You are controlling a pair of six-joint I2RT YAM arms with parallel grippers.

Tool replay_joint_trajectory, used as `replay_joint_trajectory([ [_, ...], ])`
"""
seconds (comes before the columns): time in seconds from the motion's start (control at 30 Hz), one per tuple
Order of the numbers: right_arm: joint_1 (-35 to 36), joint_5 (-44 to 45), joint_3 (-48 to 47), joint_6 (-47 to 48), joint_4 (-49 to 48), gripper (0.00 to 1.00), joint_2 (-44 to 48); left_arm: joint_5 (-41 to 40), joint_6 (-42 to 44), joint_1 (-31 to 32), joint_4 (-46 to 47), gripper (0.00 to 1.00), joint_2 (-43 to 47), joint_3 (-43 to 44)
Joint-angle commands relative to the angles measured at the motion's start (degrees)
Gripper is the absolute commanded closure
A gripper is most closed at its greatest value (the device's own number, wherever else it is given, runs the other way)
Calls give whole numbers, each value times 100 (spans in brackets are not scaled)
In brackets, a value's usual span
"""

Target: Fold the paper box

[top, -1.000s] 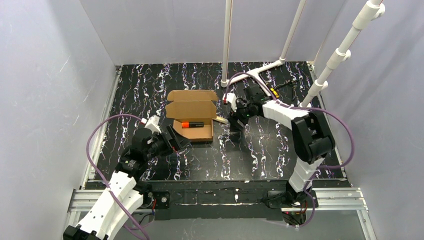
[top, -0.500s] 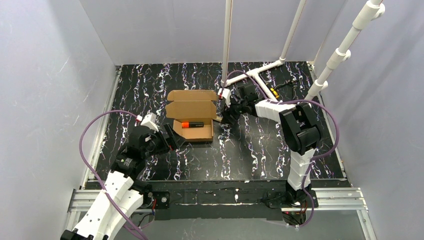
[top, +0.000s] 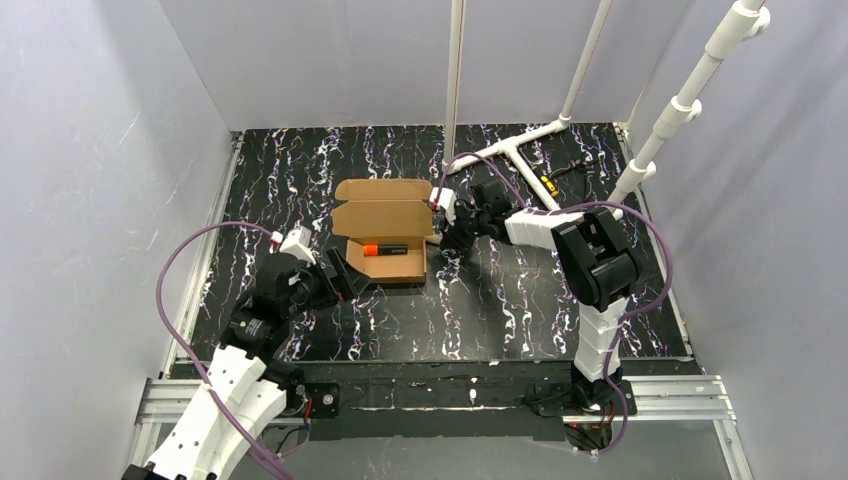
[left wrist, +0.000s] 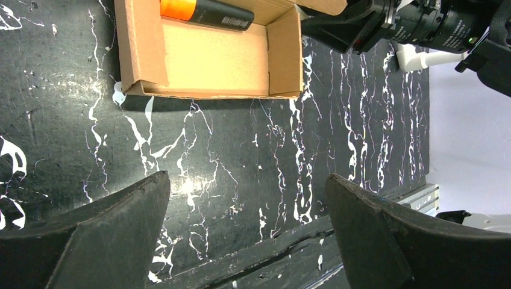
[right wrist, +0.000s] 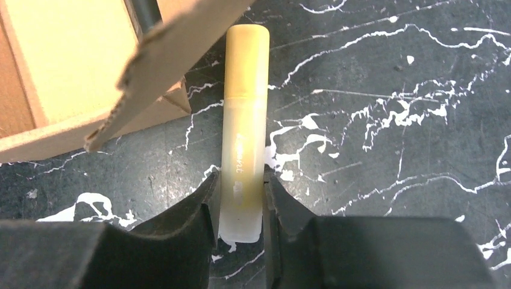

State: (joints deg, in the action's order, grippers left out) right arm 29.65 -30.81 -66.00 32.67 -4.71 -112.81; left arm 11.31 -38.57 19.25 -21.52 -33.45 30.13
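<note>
The paper box (top: 385, 215) lies open in the middle of the black marbled table, its lid flap folded back and its brown tray (left wrist: 208, 57) facing up. An orange and black marker (top: 383, 248) lies inside the tray (left wrist: 205, 11). A yellow marker (right wrist: 244, 120) lies on the table just right of the box's side flap (right wrist: 175, 45). My right gripper (right wrist: 241, 180) is shut on the yellow marker's pale end, both fingers touching it, at the box's right side (top: 447, 235). My left gripper (top: 345, 275) stands wide open near the box's front left corner, nothing between its fingers (left wrist: 102, 235).
A white pipe frame (top: 520, 145) with upright poles stands at the back right, with a small yellow and black object (top: 548, 187) beside it. Grey walls close in on three sides. The metal rail (top: 450, 395) runs along the table's near edge.
My right gripper slid left toward the box and its fingers closed in around the yellow marker. The left arm shifted only slightly and stayed open.
</note>
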Motion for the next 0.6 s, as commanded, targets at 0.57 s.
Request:
replay_joint_trajectory([
  [0.57, -1005, 475, 912, 680, 2143, 91, 3011, -59, 15, 24, -28, 1, 429, -152],
])
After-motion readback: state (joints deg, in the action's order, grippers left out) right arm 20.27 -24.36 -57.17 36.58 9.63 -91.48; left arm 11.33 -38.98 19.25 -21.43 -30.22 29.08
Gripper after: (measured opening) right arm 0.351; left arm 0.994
